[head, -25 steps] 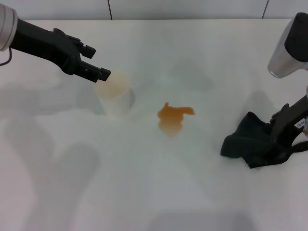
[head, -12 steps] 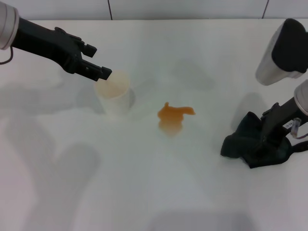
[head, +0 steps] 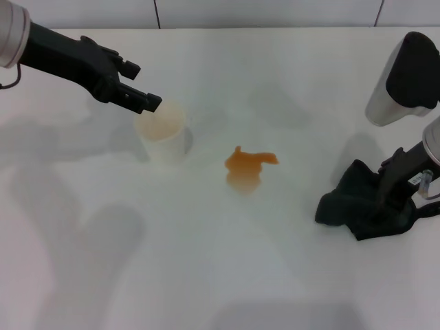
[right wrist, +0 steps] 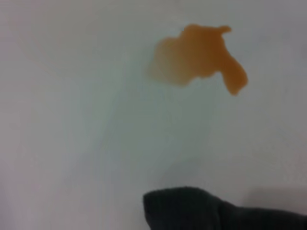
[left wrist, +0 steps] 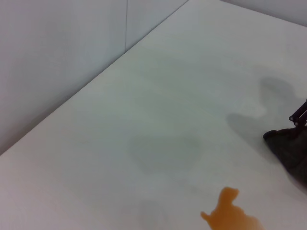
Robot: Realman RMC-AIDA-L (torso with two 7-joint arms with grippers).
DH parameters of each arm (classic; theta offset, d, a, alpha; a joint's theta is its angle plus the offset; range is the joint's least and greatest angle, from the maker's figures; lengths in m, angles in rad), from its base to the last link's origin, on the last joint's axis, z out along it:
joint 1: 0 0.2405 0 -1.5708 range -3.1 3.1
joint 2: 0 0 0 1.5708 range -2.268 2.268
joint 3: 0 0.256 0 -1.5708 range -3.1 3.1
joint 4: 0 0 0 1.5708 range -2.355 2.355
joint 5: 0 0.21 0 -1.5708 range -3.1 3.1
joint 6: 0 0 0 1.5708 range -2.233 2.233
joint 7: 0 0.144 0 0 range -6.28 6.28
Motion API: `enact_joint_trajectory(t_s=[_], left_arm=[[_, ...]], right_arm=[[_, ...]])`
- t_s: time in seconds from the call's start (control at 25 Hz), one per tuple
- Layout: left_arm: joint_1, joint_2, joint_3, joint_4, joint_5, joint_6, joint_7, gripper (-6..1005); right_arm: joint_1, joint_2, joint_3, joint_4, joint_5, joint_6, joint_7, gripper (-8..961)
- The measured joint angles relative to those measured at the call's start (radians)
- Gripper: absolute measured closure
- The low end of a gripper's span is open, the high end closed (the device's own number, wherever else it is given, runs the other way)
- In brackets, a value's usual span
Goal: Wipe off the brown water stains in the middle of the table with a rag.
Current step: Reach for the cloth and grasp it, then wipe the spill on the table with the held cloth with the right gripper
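Observation:
The brown water stains (head: 247, 165) lie in the middle of the white table (head: 227, 261). They also show in the left wrist view (left wrist: 230, 216) and in the right wrist view (right wrist: 196, 56). The dark rag (head: 354, 203) lies crumpled on the table at the right, also seen in the left wrist view (left wrist: 290, 148) and the right wrist view (right wrist: 216, 211). My right gripper (head: 390, 196) is down in the rag's right side. My left gripper (head: 147, 88) is open and empty, just above the far left rim of a white paper cup (head: 163, 136).
The white paper cup stands upright left of the stain. A tiled wall (head: 206, 12) runs along the table's far edge. My right arm's grey and black upper link (head: 405, 75) hangs over the table's right side.
My right arm has swung more upright and a little left over the rag. The rag has not moved. My left gripper has held still.

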Motion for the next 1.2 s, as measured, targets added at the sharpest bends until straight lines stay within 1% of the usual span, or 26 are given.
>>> enact_joint_trajectory(t_s=[0.24,0.52,0.68,1.0,1.2], left_arm=[[-0.003,0.0,0.0,0.0,0.0,0.0,-0.006,166],[-0.005,0.0,0.0,0.0,-0.001,-0.001,-0.012,166],[-0.005,0.0,0.0,0.0,0.002,-0.002,-0.015,166],[-0.002,0.0,0.0,0.002,0.005,-0.002,-0.018,166],[0.0,0.0,0.0,0.002,0.004,-0.003,-0.018,167]], right_arm=[[-0.002,0.0,-0.003,0.007,-0.006,0.001,0.001,153],[-0.002,0.0,-0.044,0.002,-0.014,-0.008,0.002,454],[0.001,0.0,-0.073,0.0,-0.046,-0.013,0.012,624],[-0.008,0.001,-0.092,-0.043,-0.047,-0.007,0.017,841],[-0.012,0.003,-0.117,-0.071,-0.038,-0.009,0.028,843]])
